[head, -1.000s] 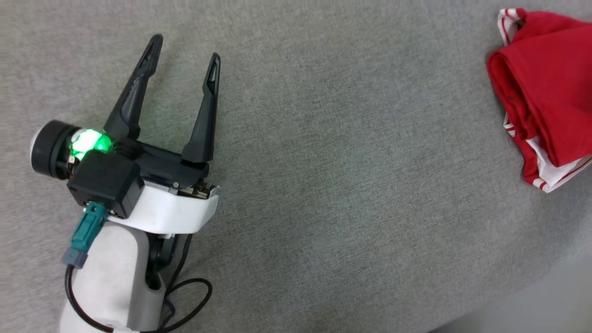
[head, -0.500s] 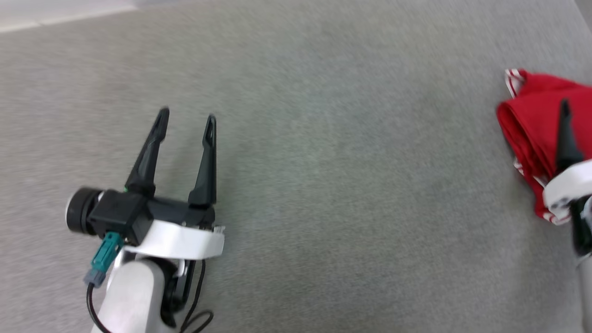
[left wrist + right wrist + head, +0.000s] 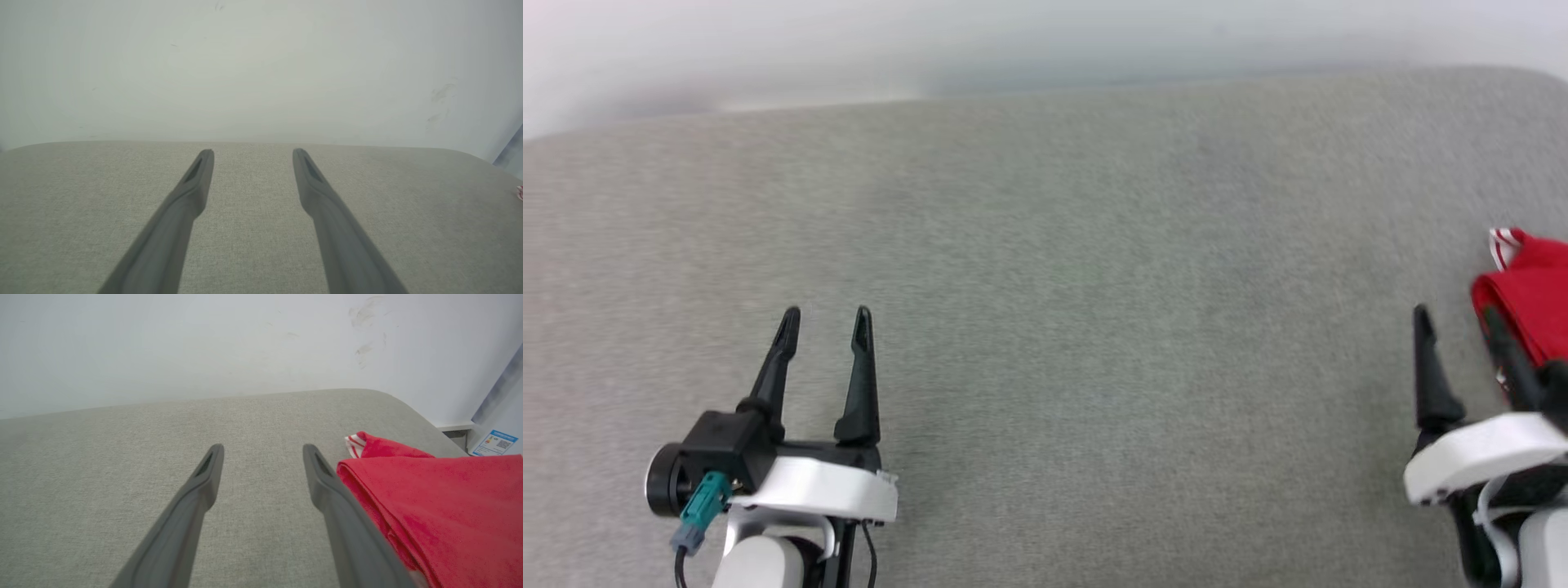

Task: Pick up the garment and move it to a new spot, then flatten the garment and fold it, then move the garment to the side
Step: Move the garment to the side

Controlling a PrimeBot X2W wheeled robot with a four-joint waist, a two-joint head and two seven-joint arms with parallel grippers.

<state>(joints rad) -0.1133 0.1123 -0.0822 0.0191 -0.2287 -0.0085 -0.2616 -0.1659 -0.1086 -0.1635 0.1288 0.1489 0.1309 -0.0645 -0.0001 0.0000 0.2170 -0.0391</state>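
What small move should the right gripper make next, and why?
Probably ease the right gripper back and leftward, away from the red jersey. Its jaws stand open and empty, the jersey lies folded at the right side of the grey surface, and one finger sits beside the fold, where it could snag.

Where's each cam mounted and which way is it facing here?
Head: on the head, facing forward and down at the grey surface; left claw lower left, right claw lower right, garment at right edge.
Left wrist: on left wrist, facing along its open claw over the surface toward a white wall.
Right wrist: on right wrist, same heading; open claw, garment beside it.
Shared: head and right wrist both show the garment.
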